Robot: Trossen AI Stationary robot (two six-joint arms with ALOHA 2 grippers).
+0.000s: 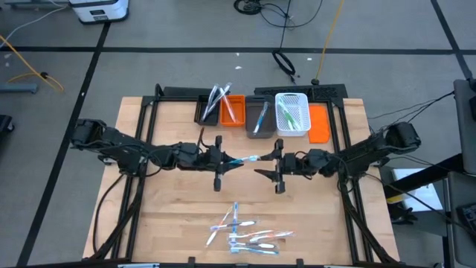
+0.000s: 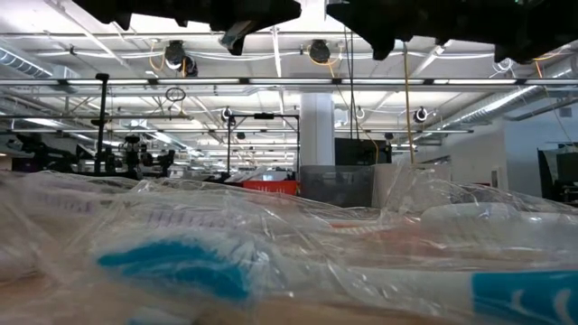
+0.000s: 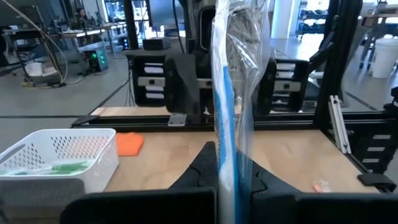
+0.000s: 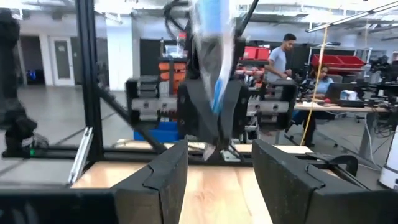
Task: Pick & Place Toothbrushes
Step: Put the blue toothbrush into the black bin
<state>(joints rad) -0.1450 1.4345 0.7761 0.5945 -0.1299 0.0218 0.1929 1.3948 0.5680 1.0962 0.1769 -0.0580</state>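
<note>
We are pinching a wrapped blue toothbrush (image 1: 248,158) in our left gripper (image 1: 225,161) above mid-table; the right gripper (image 1: 269,165) is facing it, fingers spread. It looks light, stiff, with crinkly slippery wrap — we judge the free end the best hold

Clear-wrapped toothbrushes (image 2: 271,262) heaped across the foreground, blue bristles at 8 o'clock, blue handle end at 4 o'clock, dark arm parts (image 2: 226,16) along 12 o'clock, white pillar (image 2: 316,131) and ceiling rails behind

Wrapped blue toothbrush (image 1: 245,159) midair; others (image 1: 245,234) on table.
</note>
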